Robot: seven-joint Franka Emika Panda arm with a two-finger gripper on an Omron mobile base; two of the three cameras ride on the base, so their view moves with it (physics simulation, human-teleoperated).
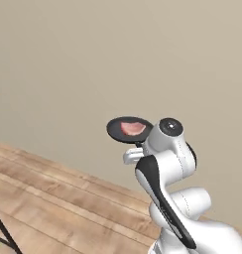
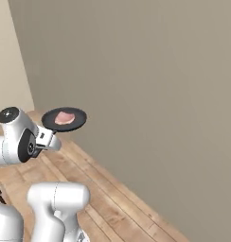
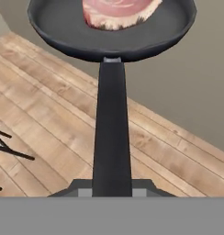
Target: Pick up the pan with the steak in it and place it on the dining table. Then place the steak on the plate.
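The black pan (image 1: 114, 130) hangs level in the air in front of the arm, well above the floor. The pinkish-red steak (image 1: 133, 128) lies flat inside it. My gripper (image 1: 138, 147) is shut on the end of the pan's long handle (image 3: 112, 128). From the right base view the pan (image 2: 77, 121) and steak (image 2: 65, 117) sit just above the white hand (image 2: 47, 139). In the hand view the pan (image 3: 58, 27) is at the top with the steak (image 3: 118, 11) in its middle, and my gripper (image 3: 112, 190) clamps the handle at the bottom. The dining table and the plate are out of view.
A plain beige wall (image 1: 118, 59) stands ahead, meeting a wooden plank floor (image 1: 53, 198). Thin dark legs (image 1: 5, 234) of some furniture show at the lower left, and again as dark legs (image 3: 8, 149) at the hand view's left edge.
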